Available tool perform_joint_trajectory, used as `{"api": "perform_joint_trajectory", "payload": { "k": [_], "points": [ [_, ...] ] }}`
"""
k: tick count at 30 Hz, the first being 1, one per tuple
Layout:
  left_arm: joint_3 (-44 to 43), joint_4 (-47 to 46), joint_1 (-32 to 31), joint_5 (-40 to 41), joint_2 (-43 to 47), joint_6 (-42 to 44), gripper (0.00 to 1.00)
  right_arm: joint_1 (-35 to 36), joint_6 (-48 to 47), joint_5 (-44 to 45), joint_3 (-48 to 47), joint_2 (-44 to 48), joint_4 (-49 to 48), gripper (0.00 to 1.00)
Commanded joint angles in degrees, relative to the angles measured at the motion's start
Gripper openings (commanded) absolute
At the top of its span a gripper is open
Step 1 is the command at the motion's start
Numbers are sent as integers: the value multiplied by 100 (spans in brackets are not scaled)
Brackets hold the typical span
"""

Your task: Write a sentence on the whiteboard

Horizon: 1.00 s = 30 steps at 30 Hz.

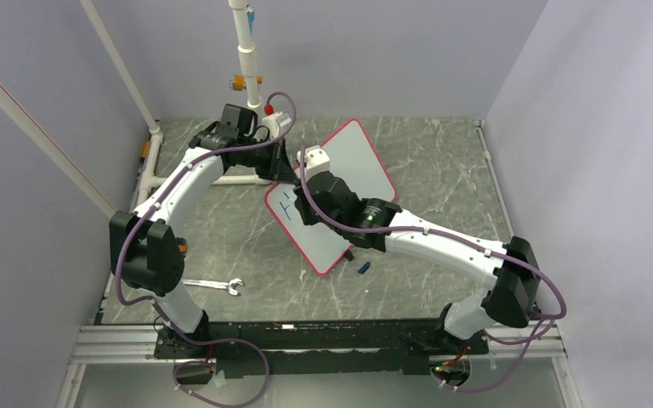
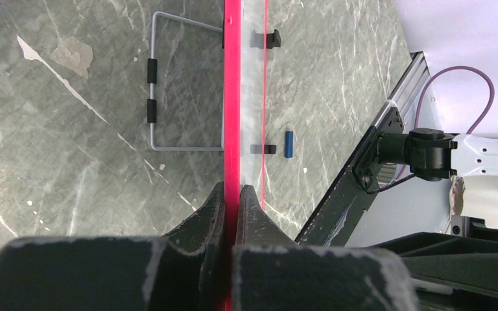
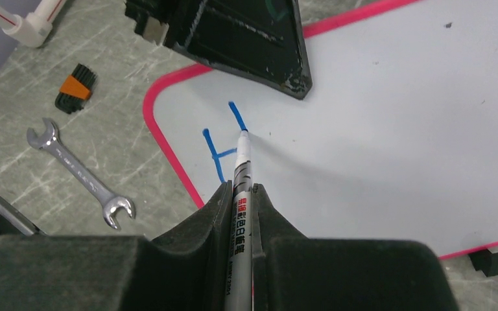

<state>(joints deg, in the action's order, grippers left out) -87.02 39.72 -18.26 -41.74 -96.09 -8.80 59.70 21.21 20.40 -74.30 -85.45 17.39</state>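
While my right claw (image 3: 241, 194) is clamping tight around a slim white-barrelled marker with a blue tip (image 3: 242, 159), I am pressing that tip onto the large white rectangular whiteboard with rounded corners and a thin red border (image 1: 357, 157). My left claw (image 2: 232, 194) is pinching narrow on the board's red rim, at its 10 o'clock edge in the overhead view, and is steadying it.

The board is sitting just past the middle of the desk, toward 12 o'clock from my bases, turned at a slant. I am judging the job as barely begun. The blue handwritten sentence (image 3: 219, 152) is showing only one rough capital H near the board's corner, and the tip is resting partway down that letter's second upright. Everything after that letter is waiting to be written, and most of the white face is bare.

The grey marble-patterned desk (image 1: 451, 170) is carrying a silver open-ended wrench (image 1: 214, 285) at 8 o'clock and a small blue marker cap (image 1: 363, 269) lying just off the board's 6 o'clock edge. Plain lilac walls are closing in the desk on three sides, and a white plastic pipe frame (image 1: 245, 51) is rising at 12 o'clock.
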Motion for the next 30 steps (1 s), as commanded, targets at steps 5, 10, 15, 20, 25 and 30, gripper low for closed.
{"api": "perform_joint_trajectory", "payload": {
  "k": [5,10,15,20,25,30],
  "points": [
    [-8,-191,-64,404,167,314,0,-14,230,-331,546,340,47,0],
    [-16,-191,-64,410,162,317,0,-20,278,-480,705,555,226,0],
    [-21,-174,-62,429,161,326,0,-17,283,-517,653,870,421,0],
    [-8,-160,-63,484,187,352,0,-19,237,-494,504,1070,502,0],
    [1,-160,-62,510,205,361,0,-20,172,-435,575,1243,446,0],
    [-24,-148,-63,523,180,370,0,-41,-15,-204,641,1345,449,0]
  ]
}}
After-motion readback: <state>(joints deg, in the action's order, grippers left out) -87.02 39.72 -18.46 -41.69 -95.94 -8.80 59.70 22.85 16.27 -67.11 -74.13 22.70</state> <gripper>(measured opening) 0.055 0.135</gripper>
